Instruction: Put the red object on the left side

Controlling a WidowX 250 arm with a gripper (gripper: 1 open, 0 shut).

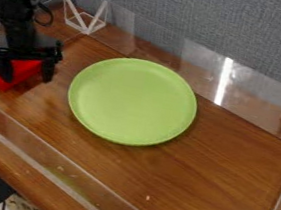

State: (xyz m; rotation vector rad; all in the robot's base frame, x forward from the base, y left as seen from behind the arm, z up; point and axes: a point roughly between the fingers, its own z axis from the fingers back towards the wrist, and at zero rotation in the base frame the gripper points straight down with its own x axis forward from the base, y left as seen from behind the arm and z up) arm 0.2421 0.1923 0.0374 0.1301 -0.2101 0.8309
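Wood-grained tabletop (219,181), smooth round green plate (133,102), blocky red object (17,73).

So there's just the one cam here, set up above the table (225,182) and looking down at an angle, facing the gray wall (211,23) behind it. It's close enough that the green plate (133,102) fills a big chunk of the middle, with the black arm (16,5) coming in at the left edge.
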